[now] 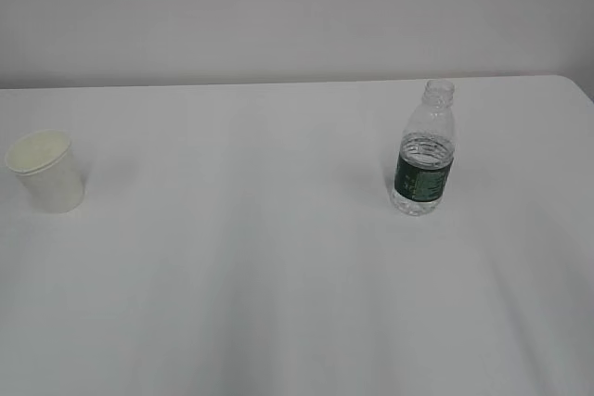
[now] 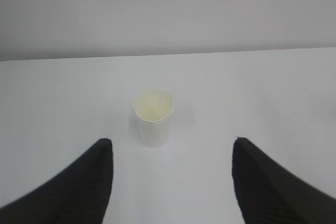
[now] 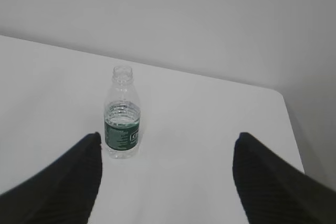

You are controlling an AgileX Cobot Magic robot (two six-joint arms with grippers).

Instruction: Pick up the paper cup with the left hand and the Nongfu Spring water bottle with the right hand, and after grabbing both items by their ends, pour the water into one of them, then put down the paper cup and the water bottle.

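The paper cup (image 1: 48, 172) stands upright at the far left of the white table; in the left wrist view the paper cup (image 2: 153, 117) is ahead of my left gripper (image 2: 172, 142), a little left of its middle and apart from both fingers. That gripper is open and empty. The capless Nongfu Spring water bottle (image 1: 426, 150) stands upright at the right, with water up to about the top of its dark green label. In the right wrist view the water bottle (image 3: 122, 115) stands ahead of my open, empty right gripper (image 3: 167, 137), near its left finger. Neither arm shows in the exterior view.
The white table (image 1: 278, 275) meets a plain wall at the back. Its rounded far right corner (image 3: 278, 94) and right edge lie well to the right of the bottle.
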